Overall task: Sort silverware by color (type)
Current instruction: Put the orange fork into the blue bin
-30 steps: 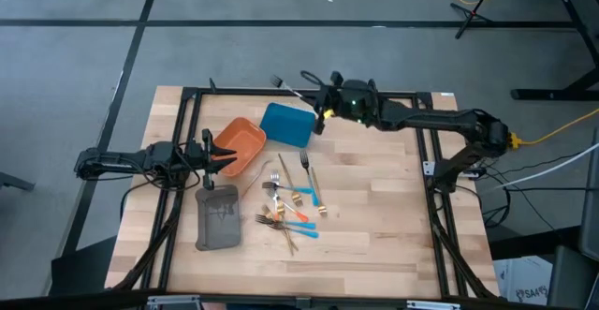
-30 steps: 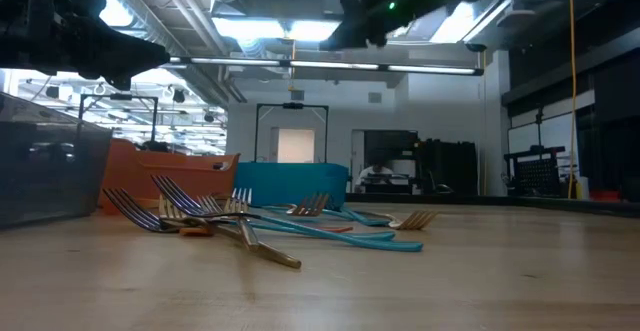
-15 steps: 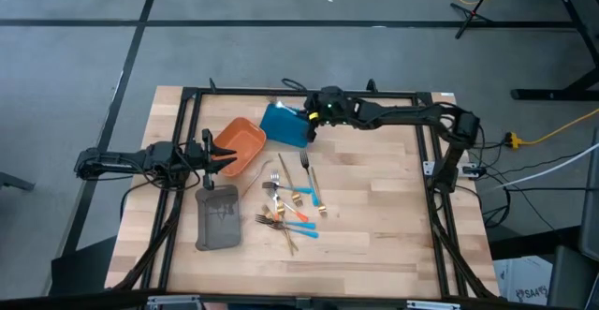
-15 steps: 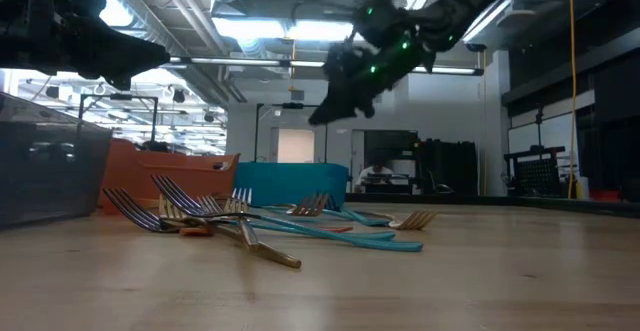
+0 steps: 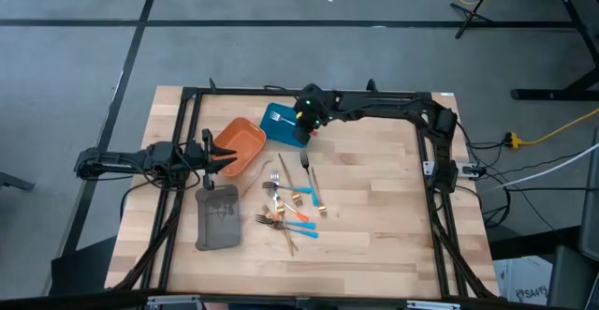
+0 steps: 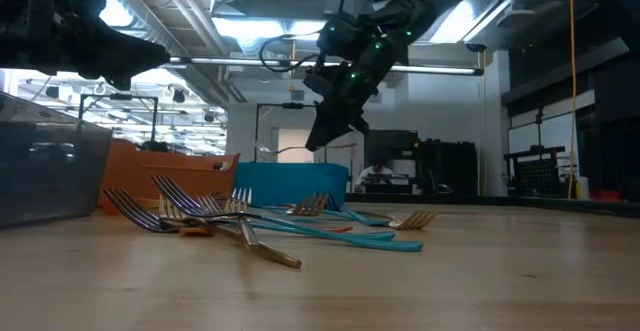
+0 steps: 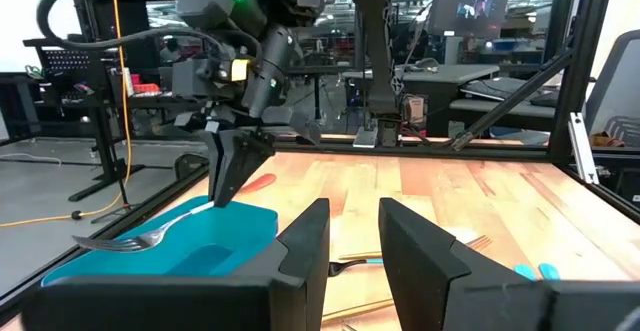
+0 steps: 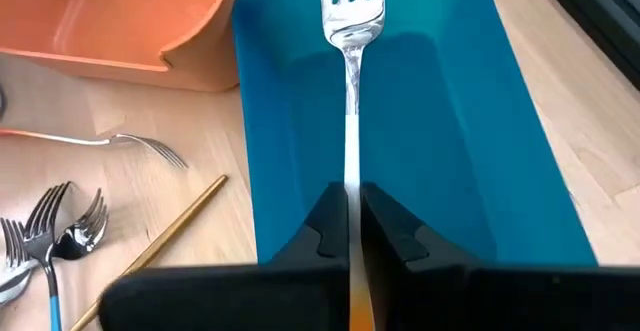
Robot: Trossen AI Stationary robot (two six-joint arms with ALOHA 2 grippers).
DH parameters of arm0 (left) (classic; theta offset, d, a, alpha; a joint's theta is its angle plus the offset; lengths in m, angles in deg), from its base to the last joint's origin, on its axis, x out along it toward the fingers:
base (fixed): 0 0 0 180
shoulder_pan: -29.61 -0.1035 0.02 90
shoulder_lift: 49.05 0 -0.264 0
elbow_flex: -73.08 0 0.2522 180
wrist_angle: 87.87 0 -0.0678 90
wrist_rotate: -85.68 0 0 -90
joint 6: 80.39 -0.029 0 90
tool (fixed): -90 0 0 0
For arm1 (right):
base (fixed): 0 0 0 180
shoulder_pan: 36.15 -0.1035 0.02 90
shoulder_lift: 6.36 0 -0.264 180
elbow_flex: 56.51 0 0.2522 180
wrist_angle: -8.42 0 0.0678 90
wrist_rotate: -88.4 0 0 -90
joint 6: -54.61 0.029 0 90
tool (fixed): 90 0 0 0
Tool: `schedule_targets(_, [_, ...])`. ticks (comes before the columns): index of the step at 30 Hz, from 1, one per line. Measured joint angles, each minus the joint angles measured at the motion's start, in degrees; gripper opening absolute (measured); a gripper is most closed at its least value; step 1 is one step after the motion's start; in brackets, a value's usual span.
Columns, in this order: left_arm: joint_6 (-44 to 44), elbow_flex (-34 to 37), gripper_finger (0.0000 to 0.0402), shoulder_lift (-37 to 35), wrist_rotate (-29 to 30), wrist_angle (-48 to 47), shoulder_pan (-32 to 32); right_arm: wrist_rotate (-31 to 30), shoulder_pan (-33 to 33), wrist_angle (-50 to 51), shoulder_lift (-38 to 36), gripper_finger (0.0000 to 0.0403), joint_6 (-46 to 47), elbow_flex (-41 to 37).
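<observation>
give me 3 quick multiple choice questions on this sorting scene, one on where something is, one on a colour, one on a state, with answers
1. Where is the right gripper?
A. over the blue tray
B. over the grey tray
C. parked at the table's right edge

2. What colour is the tray nearest the left gripper?
A. blue
B. orange
C. green

3. What state are the right gripper's jaws in?
A. wide open, nothing in them
B. shut on a fork
C. shut on a gold spoon

Answers:
1. A, the high view shows it above the blue tray.
2. B, the left gripper's tips sit at the orange tray in the high view.
3. B, the right wrist view shows the jaws pinched on the fork, whose tines reach out over the blue tray.
</observation>
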Motion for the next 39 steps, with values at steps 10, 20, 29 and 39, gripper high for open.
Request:
schedule_targets(10, [0.0, -0.02, 0.0084, -0.02, 0.01, 0.01, 0.0, -1.14, 0.34, 6.15, 2.49, 0.0001, -0.06, 3.45])
schedule_targets(20, [-0.03, -0.02, 0.0084, 0.0, -0.01, 0.0, 0.01, -1.07, 1.88, 5.15, 4.03, 0.0001, -0.04, 3.43])
schedule_targets(29, [-0.02, 0.0, 0.0084, 0.0, 0.01, 0.0, 0.02, -1.05, 1.95, 4.83, 4.03, 0.0005, -0.05, 3.43])
schedule_targets(39, [-0.02, 0.0, 0.0084, 0.0, 0.01, 0.0, 0.02, -1.05, 1.92, 4.59, 4.01, 0.0033, -0.05, 3.43])
